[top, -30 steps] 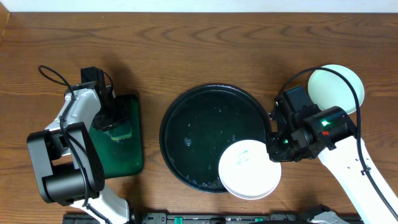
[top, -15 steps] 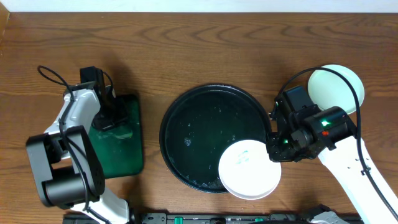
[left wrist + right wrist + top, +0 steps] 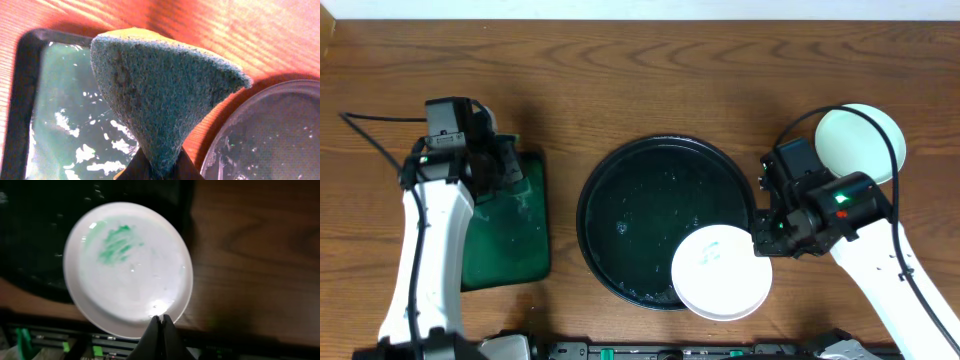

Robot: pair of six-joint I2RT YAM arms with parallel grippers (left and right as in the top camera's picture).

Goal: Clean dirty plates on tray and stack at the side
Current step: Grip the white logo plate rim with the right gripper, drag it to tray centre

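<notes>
A sponge (image 3: 160, 90) pinched above the left gripper (image 3: 156, 167) hides its jaws; the right gripper (image 3: 161, 325) is empty, closed above the smeared plate (image 3: 127, 265).

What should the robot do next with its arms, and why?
Probably carry the sponge, clamped in the left gripper, over to the white plate that lies below the empty right gripper: its green smear needs scrubbing.
</notes>
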